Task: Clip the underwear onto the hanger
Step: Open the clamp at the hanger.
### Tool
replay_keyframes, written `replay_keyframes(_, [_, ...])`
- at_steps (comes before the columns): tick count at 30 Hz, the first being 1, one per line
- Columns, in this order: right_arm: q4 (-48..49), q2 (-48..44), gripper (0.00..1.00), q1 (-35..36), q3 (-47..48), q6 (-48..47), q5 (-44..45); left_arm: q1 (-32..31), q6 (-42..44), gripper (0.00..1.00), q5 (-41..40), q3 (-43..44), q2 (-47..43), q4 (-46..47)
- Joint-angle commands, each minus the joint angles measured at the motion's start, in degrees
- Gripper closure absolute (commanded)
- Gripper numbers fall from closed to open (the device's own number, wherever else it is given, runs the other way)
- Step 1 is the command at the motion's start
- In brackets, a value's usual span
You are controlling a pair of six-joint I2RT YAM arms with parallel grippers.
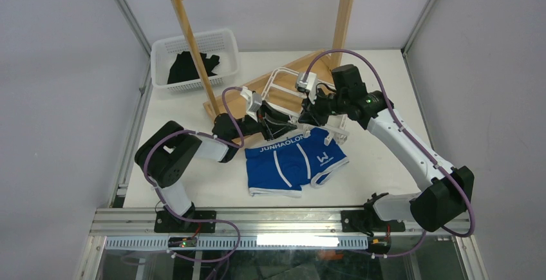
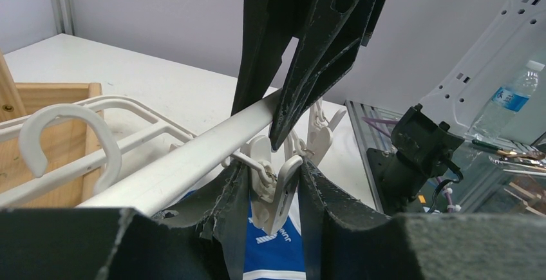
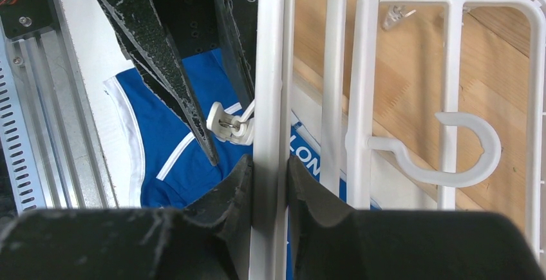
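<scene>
right wrist: fingers (image 3: 233, 193) pinch hanger (image 3: 270, 67) edge rail

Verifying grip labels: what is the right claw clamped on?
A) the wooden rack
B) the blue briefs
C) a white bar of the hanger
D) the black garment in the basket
C: in the right wrist view the right claw has a finger pressed against each side of a white bar of the hanger, and the briefs lie below it.

Bright blue underwear (image 1: 293, 163) with white trim, white hanger (image 3: 270, 67), black garment (image 1: 182, 69).
</scene>
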Motion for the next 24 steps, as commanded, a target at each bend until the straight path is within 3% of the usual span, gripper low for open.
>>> replay_keyframes(1, [2.35,-1.5,1.0,0.92,0.55,-0.6,-4.25,0.57,-1.78,1.0,-1.09,1.93,-0.12,13.83])
replay_keyframes(8, [5.23,-2.48,0.99,0.94,-0.73,1.8,-2.79,0.53,0.72,1.0,-5.42,0.93,-3.38,4.3])
replay_keyframes(18, [10.46,-4.54,0.8,0.89,-4.01,4.78,-2.11,0.33,4.41,1.0,-14.27,0.3,-10.45,-16.09])
replay_keyframes(24, [14.24,-6.64,0.72,0.93,-6.72,7.1,-1.03,-2.76,10.13,1.0,-25.13,3.59,-13.8,-31.42])
